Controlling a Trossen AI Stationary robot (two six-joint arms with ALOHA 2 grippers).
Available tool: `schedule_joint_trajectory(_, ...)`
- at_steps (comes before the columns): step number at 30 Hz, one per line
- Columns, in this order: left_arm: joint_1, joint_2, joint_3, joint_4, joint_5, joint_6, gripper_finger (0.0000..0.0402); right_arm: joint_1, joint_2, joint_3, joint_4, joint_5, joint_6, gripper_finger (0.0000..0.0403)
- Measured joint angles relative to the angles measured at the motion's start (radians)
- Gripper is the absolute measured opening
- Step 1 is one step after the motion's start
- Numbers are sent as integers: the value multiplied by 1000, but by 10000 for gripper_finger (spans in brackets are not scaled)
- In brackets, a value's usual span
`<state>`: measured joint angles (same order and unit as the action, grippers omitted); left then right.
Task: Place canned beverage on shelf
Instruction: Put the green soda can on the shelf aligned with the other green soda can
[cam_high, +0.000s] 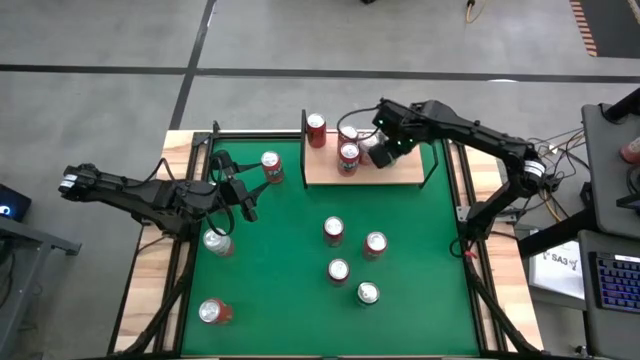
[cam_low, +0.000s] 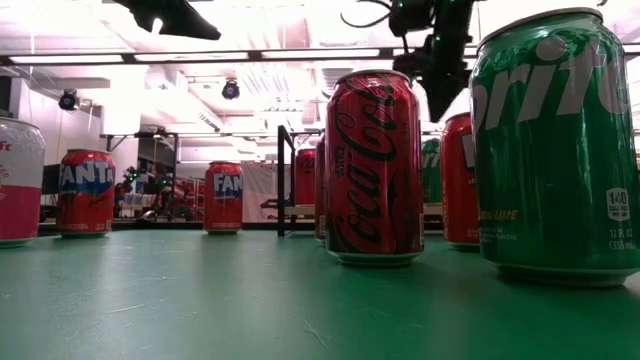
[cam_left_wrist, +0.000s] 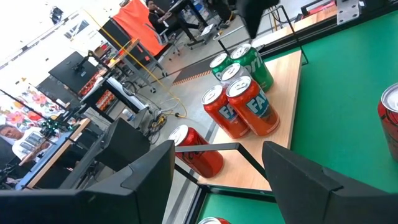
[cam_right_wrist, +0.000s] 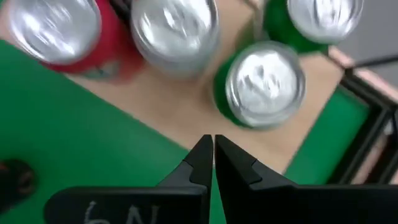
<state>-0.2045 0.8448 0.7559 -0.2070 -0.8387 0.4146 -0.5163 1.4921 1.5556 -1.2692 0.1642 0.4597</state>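
R claw (cam_right_wrist: 213, 144) is hanging pinched tight, empty, over shelf (cam_high: 400, 172) cans. L claw (cam_high: 243, 192) is waiting half-wide, holding nothing.

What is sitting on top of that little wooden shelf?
Several cans stand on the shelf: one red can apart, a cluster beside it. The right gripper covers part, so no exact count.

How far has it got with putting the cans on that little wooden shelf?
Partway, it seems. Several cans already stand on the shelf, among them a red one near its left end. Nothing is in hand: the right gripper hangs shut and empty over the shelf, and the left gripper is open beside a can on the table. Seven cans are left on the green table.
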Motion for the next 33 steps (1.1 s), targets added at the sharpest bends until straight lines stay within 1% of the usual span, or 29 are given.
schedule_joint_trajectory(5, 0, 0, 0, 0, 0, 0, 226, -1, 1, -60, -8, 9, 4, 9)
schedule_joint_trajectory(12, 0, 0, 0, 0, 0, 0, 226, -1, 1, -120, 48, 110, 1, 9)
schedule_joint_trajectory(17, 0, 0, 0, 0, 0, 0, 226, -3, 1, -123, 87, 134, -6, 9)
schedule_joint_trajectory(29, 0, 0, 0, 0, 0, 0, 226, -3, -1, -122, 85, 135, -7, 9)
schedule_joint_trajectory(33, 0, 0, 0, 0, 4, -2, 226, 28, -20, -101, 86, 150, 2, 9)
